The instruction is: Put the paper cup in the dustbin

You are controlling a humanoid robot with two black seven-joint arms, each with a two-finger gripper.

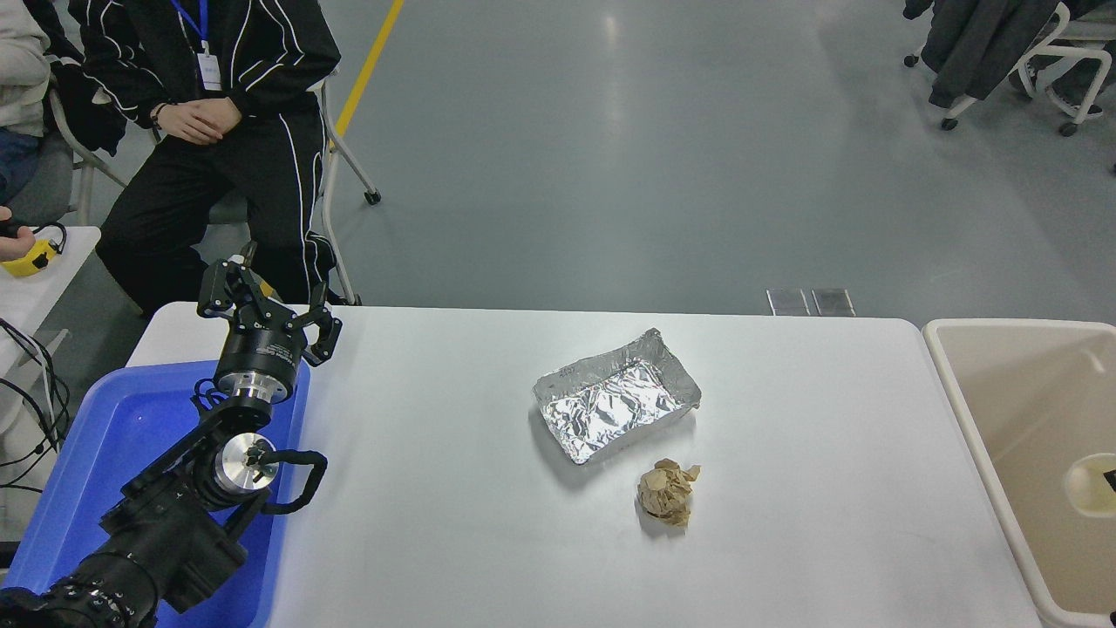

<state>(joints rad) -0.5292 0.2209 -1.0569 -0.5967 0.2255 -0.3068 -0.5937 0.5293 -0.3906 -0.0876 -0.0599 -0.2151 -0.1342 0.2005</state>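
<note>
The paper cup (1090, 482), white with a cream inside, is within the beige dustbin (959, 397) at the table's right end, mouth facing up, low against the tan inside. A small black part (1109, 478) shows at the picture's right edge, over the cup's mouth. It seems to belong to my right gripper, and the rest of that arm is out of view. Whether it holds the cup I cannot tell. My left gripper (268, 301) is parked open and empty at the lower left, above the blue tub.
A crinkled silver foil tray (615, 394) lies mid-table with a crumpled brown paper wad (667, 492) just in front of it. A blue tub (105, 436) sits under the left arm. A seated person (209, 113) is at the far left.
</note>
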